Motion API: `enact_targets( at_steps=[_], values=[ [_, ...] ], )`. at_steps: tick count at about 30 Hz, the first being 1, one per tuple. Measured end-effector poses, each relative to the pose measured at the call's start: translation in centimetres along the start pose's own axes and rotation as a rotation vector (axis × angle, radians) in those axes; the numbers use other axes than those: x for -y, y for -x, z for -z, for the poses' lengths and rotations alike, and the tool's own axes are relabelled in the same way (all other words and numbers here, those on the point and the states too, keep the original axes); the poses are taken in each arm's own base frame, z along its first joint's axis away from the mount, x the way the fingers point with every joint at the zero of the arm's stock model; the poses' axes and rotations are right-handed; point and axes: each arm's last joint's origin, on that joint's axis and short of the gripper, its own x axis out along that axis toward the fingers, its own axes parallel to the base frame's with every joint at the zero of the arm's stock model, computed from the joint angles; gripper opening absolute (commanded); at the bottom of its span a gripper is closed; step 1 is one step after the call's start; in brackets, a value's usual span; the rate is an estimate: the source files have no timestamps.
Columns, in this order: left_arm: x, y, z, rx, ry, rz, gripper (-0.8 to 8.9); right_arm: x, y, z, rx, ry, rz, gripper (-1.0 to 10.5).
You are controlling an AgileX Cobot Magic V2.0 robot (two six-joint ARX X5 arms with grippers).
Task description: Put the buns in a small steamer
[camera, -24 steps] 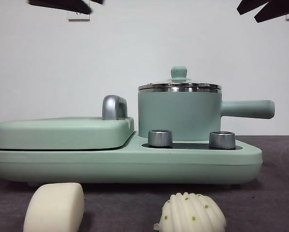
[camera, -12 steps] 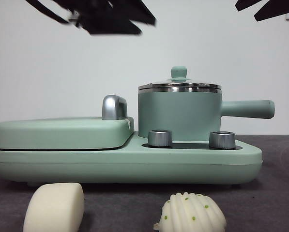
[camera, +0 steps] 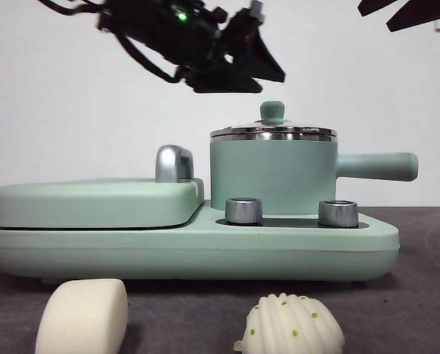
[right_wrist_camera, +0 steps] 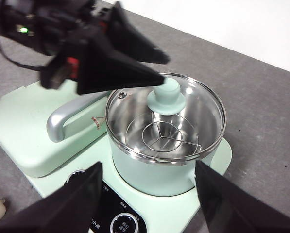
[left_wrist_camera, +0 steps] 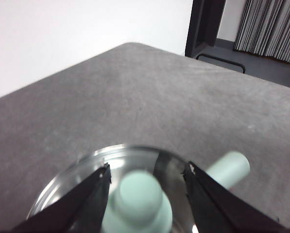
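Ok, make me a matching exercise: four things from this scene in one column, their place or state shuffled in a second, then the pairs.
Things:
1. left gripper
2. lid
3. shell bun
4. right gripper

Place or state:
A. on the table in front of the cooker
B. closed on the steamer
C. open, jaws just above the lid knob
D. open, waiting above the steamer

Pairs: 1-C, 2-B, 3-A, 4-D
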Motion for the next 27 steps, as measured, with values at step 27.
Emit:
enact_targets(
  at_steps=[27],
  values=[
    [-0.5,-2.3,1.9,-0.109,-0.009,-0.03,1.91,0.0,0.0,0.0,-0.001,0.0,0.0,3.0]
  ],
)
